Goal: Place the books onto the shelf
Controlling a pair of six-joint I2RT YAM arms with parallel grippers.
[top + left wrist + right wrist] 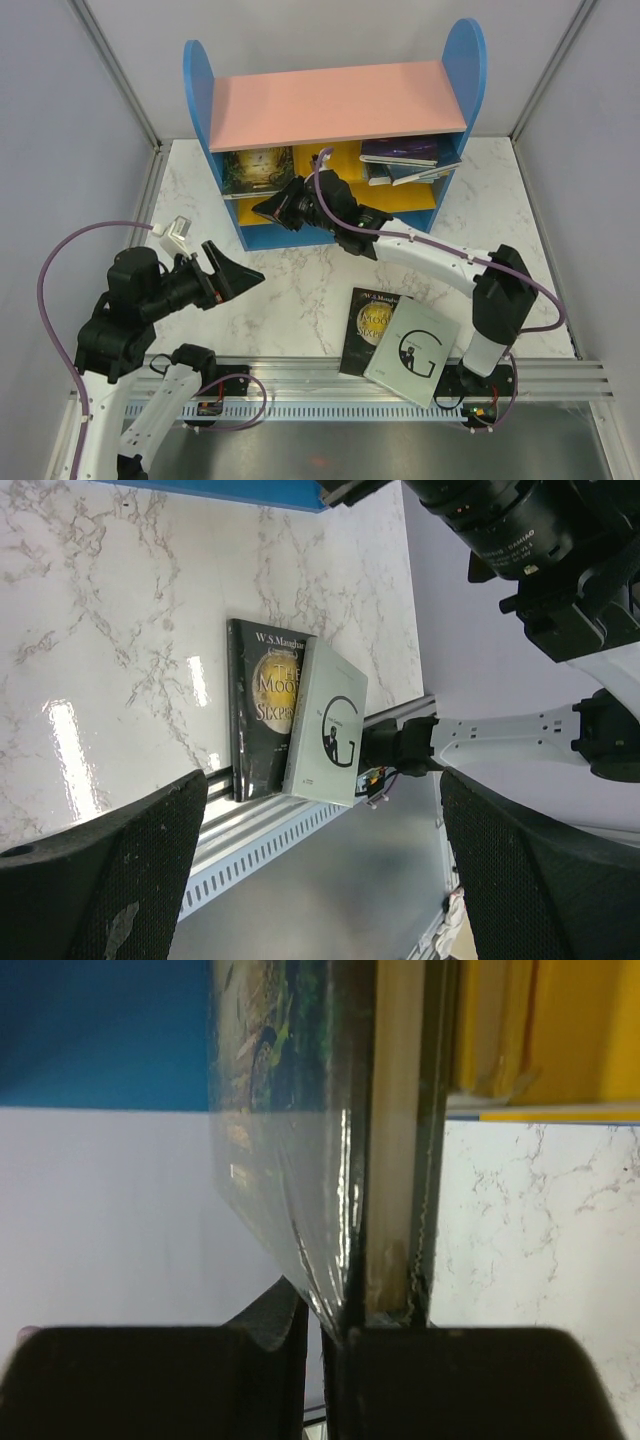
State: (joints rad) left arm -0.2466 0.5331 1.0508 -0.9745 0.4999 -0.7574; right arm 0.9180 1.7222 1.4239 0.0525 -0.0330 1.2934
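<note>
left end effector [232, 272] wide apart | right end effector [330, 1325] shut empty by green-gold book [290, 1110] at shelf [200, 90]

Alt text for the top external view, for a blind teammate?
The right end effector is shut empty by a green-gold book in the shelf, at left; more books lie stacked at right. A black book and a grey book overlap on the table, and the left end effector hovers open.

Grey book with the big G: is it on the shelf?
No. The pale grey G book lies partly atop a black paperback on the marble table.
</note>
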